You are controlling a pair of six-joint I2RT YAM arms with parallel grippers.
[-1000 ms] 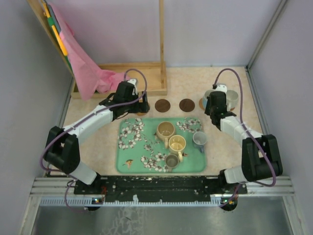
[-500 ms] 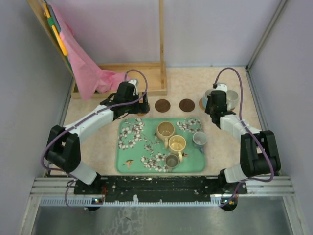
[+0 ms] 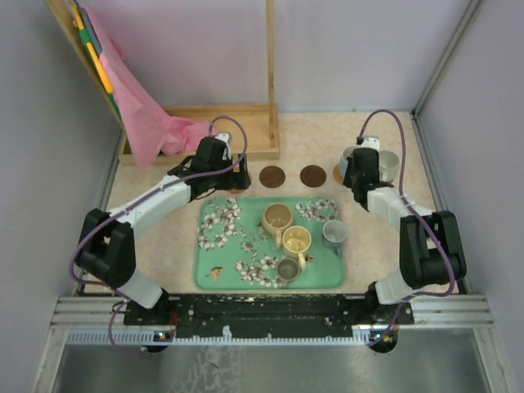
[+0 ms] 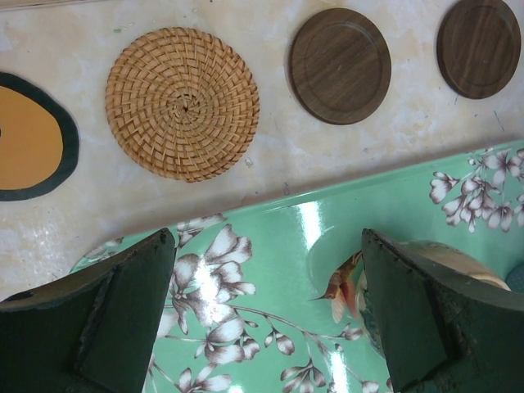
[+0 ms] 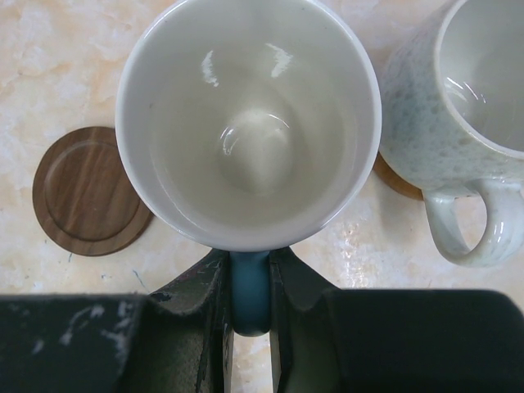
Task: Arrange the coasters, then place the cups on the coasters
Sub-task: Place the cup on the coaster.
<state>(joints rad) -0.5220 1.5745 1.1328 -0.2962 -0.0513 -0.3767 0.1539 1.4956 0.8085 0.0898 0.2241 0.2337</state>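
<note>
Right arm nearer. My right fingers (image 3: 357, 173), clamped on the handle of the pale blue, white-lined ceramic cup (image 5: 250, 123), hold it upright at the worktop's far right, handle towards my wrist. A bare dark brown round wooden coaster (image 5: 82, 192) lies left of it in my wrist view, partly under its rim. My left fingers (image 3: 237, 176) stand apart.

The tray (image 4: 278, 254) is mint green, patterned with white blossoms on brown twigs and a red-brown hummingbird; its load is a tan cup (image 3: 277, 218), a yellow cup (image 3: 296, 240), a grey cup (image 3: 334, 232) and a small dark cup (image 3: 287, 268). The woven coaster (image 4: 182, 103) is straw-tan, the wooden coaster (image 4: 340, 54) and the far coaster (image 4: 478, 36) are dark brown, and the orange coaster (image 4: 24, 135) is rimmed in dark green. The white cup (image 5: 246, 123) has a pale blue handle; the speckled cup (image 5: 442, 115) is cream with fine grey flecks.
</note>
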